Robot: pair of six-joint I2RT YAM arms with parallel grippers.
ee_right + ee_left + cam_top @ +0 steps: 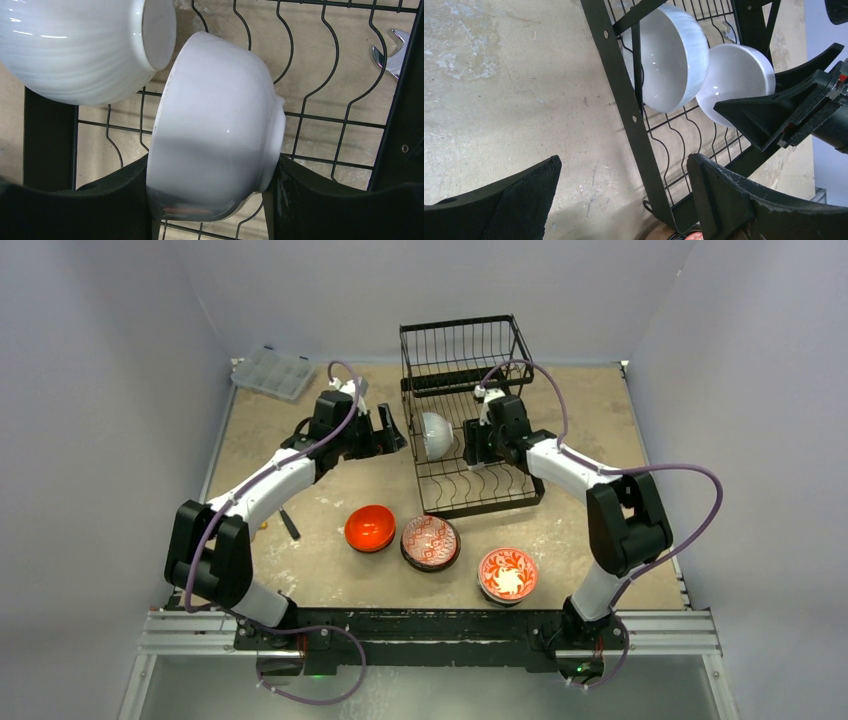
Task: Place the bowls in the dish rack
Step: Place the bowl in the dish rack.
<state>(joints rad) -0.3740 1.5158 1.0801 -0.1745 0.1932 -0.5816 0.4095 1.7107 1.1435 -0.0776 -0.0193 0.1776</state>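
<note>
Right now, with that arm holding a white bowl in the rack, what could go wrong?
The smooth white bowl in the right gripper stands on edge right next to the ribbed white bowl; letting go badly could knock them together or tip one over. The open left gripper hangs beside the dish rack, so a stray move might jolt it.

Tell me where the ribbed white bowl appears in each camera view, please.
Top external: the ribbed white bowl is near the middle, at the left side of the dish rack.
Left wrist: the bowl is at top centre, partly behind a black rack bar.
Right wrist: it fills the top left corner, beside the smooth white bowl.
Shared landmark: the rack's wavy base wires.
</note>
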